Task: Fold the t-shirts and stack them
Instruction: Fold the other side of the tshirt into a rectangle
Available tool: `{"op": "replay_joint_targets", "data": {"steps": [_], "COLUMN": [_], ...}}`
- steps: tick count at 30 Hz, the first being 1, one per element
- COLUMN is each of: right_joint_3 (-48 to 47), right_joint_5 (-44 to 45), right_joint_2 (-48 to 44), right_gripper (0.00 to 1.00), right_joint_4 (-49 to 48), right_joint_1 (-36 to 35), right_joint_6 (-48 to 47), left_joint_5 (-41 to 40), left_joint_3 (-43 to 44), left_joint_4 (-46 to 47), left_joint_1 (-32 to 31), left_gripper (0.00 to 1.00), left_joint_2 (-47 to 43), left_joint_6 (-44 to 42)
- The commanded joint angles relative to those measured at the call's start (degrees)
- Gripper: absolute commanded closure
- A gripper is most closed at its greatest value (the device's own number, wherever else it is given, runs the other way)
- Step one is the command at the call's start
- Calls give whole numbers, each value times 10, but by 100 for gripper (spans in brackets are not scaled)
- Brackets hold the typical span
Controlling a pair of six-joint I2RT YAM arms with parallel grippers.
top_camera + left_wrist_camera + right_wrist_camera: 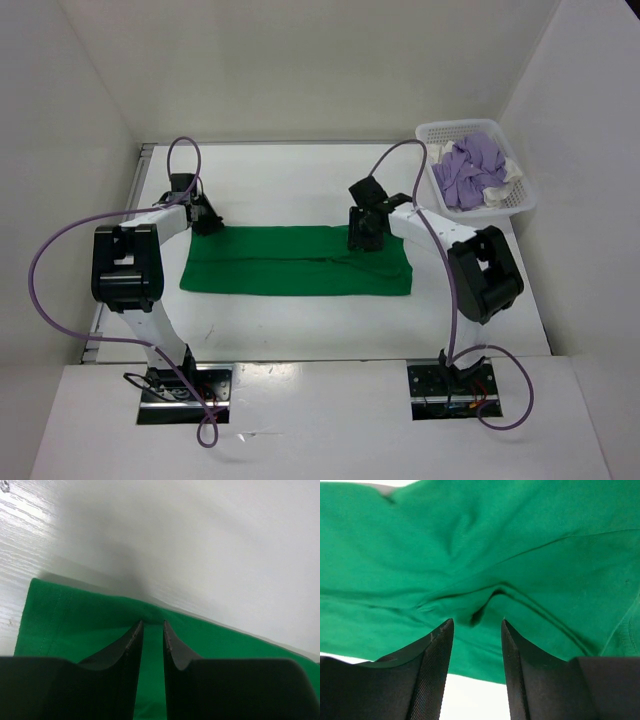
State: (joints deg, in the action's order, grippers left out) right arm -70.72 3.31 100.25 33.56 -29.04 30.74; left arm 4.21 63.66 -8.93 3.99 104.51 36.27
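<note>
A green t-shirt (295, 262) lies flat on the white table (300, 190), spread as a long band running left to right, with a faint crease along its length. The left gripper (205, 222) is down at the shirt's far left corner. The right gripper (362, 238) sits over its crease, right of the middle. Beyond the shirt's right end, well apart from it, stands a white mesh basket (450, 125) holding a crumpled purple t-shirt (470, 170) with a white t-shirt (510, 172) beside it
</note>
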Motion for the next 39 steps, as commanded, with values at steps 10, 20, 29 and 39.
{"op": "replay_joint_targets", "data": {"steps": [10, 20, 29, 39], "right_joint_3": [-26, -31, 3, 81], "right_joint_5": [-15, -59, -66, -141], "right_joint_2": [36, 53, -5, -52], "right_gripper": [56, 81, 96, 97], "right_joint_4": [-24, -41, -1, -13], "right_joint_1": [-2, -2, -37, -88], "right_joint_6": [-26, -26, -9, 79], "left_joint_5": [5, 11, 11, 11], "left_joint_3": [0, -11, -5, 6], "left_joint_4": [11, 11, 11, 11], "left_joint_1": [2, 2, 2, 2], "left_gripper": [70, 70, 70, 70], "left_joint_2": [-4, -4, -4, 2], "left_joint_6": [-3, -3, -3, -9]}}
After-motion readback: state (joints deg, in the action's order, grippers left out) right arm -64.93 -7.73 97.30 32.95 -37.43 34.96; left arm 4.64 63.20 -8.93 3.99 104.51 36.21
